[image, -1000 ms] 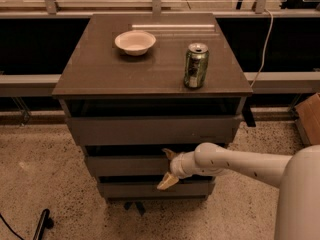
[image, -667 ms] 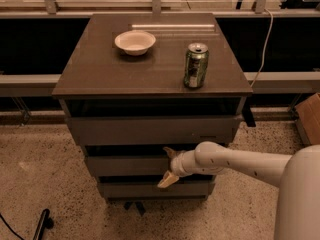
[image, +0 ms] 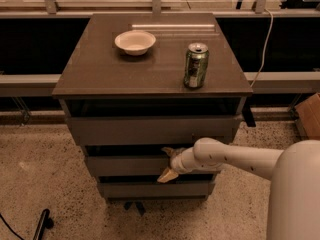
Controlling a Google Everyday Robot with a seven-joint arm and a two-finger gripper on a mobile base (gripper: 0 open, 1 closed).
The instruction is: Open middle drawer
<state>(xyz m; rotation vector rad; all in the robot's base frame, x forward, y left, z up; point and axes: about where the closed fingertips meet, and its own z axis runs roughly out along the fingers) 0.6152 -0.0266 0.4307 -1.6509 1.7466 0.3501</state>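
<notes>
The middle drawer (image: 125,166) is the long dark grey-brown front between the taller top drawer (image: 150,129) and the bottom drawer (image: 150,189) of the cabinet. My gripper (image: 167,164) is at the middle drawer's front, right of centre, on the end of my white arm, which comes in from the right. Its fingers are spread. The upper fingertip (image: 166,151) is at the drawer front's top edge. The lower tan fingertip (image: 165,175) is at its bottom edge. A dark gap shows above the middle drawer's front.
A white bowl (image: 135,41) and a green can (image: 196,65) stand on the cabinet top (image: 100,74). A cardboard box (image: 309,115) sits on the floor at the right. A cable (image: 262,49) hangs behind the cabinet. A dark object (image: 42,224) lies on the floor at the lower left.
</notes>
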